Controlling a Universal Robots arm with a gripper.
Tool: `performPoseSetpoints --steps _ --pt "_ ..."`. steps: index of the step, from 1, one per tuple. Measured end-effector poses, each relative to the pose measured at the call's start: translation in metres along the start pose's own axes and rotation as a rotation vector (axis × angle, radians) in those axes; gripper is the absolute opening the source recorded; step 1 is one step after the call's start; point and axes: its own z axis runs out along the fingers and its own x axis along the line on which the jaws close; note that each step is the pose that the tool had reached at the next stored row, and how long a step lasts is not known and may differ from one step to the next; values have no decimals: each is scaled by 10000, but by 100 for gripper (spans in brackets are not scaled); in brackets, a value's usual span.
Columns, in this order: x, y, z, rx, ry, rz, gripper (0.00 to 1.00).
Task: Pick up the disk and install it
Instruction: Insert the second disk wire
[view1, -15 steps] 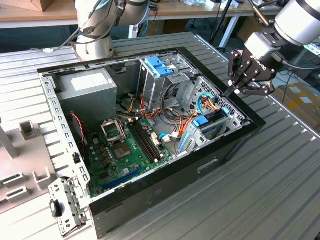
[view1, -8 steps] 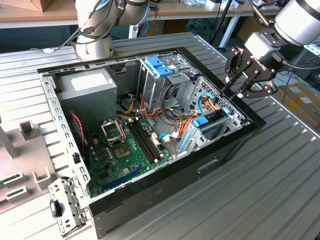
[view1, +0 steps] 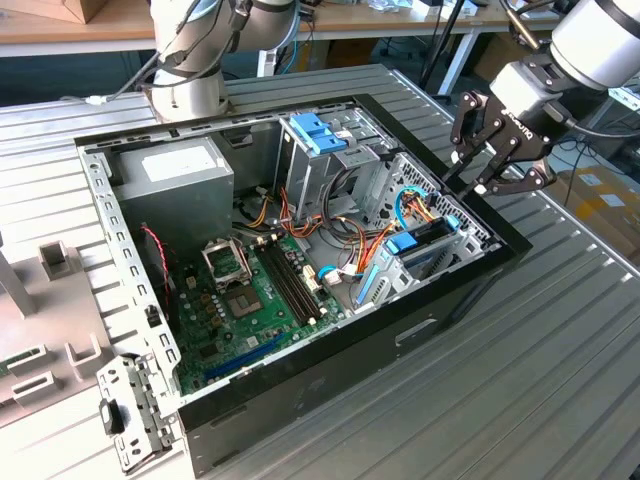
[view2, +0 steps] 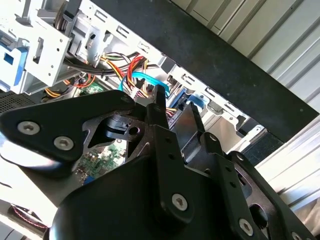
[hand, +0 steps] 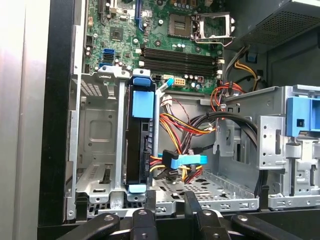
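Observation:
The disk (hand: 136, 150) stands on edge in the metal drive bay (hand: 95, 130) at the case's front corner, a dark slab with a blue carrier (hand: 141, 103) along its upper edge. In the exterior view the disk (view1: 427, 247) sits in that bay at the exterior view's right end of the case. My gripper (view1: 478, 178) hangs above and just outside that corner of the case, open, holding nothing. Its fingertips (hand: 150, 201) show apart in the first wrist view, a short way back from the disk. My gripper (view2: 177, 107) is seen from behind in the second wrist view.
The open computer case (view1: 440, 315) lies on a ribbed metal table (view1: 560, 380). A motherboard (view1: 255, 300), a grey power-supply box (view1: 175, 180), a bright blue bay latch (view1: 315, 133) and loose coloured cables (hand: 185, 125) crowd the inside. A small metal bracket (view1: 130, 410) lies by the case corner.

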Motion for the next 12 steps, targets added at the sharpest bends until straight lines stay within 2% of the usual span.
performPoseSetpoints --steps 3,7,8,12 --pt "-5 1 -23 3 -81 -4 36" --pt "-7 13 -29 6 -150 -5 36" --pt "-7 32 -28 6 -171 -7 36" --pt "-8 75 -25 7 -197 -9 36"
